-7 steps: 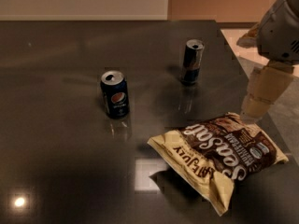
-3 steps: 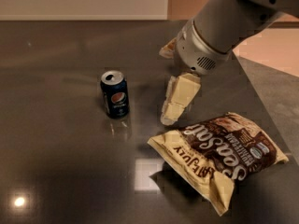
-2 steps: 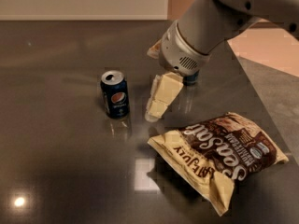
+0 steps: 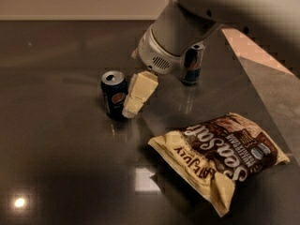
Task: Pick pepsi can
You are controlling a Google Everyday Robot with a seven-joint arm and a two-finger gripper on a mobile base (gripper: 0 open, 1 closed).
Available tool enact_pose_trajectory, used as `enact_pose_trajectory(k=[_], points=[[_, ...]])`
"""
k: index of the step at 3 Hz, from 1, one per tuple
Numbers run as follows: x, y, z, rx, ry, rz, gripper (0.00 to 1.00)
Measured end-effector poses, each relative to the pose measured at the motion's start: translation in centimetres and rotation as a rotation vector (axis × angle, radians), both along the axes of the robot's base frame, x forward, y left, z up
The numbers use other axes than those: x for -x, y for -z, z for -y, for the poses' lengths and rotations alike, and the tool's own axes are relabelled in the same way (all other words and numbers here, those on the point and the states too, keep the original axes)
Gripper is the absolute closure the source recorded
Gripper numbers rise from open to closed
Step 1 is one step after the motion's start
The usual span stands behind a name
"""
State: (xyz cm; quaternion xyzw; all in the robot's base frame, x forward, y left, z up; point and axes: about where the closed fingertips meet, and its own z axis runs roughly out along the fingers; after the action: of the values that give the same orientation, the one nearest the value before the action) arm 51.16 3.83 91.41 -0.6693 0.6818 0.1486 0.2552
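Observation:
The pepsi can (image 4: 114,94), short and dark blue with a round logo and silver top, stands upright on the dark table (image 4: 56,139) left of centre. My gripper (image 4: 136,97) hangs from the large grey arm coming in from the upper right. Its cream-coloured finger (image 4: 139,92) points down right beside the can's right side, touching or nearly touching it. Only one finger shows clearly.
A taller, slimmer blue-and-silver can (image 4: 192,63) stands behind the arm at centre right. A yellow-and-brown chip bag (image 4: 220,156) lies flat at the front right. The table's right edge (image 4: 262,97) runs diagonally at the right.
My arm has swung in from the right and moved left across the table, bringing the gripper from near the chip bag to right beside the pepsi can. The cans and bag have not moved.

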Motion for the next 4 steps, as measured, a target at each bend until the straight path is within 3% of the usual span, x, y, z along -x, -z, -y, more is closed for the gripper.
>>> enact_pose_trajectory(k=[2,3,4], points=[[0.0,1.3,-2.7,-0.016,-0.006,-0.042,0.0],[-0.1,1.7,-3.4,-0.019,-0.009,-0.054,0.16],[-0.2,1.7,-4.0,-0.029,-0.014,-0.068,0.39]])
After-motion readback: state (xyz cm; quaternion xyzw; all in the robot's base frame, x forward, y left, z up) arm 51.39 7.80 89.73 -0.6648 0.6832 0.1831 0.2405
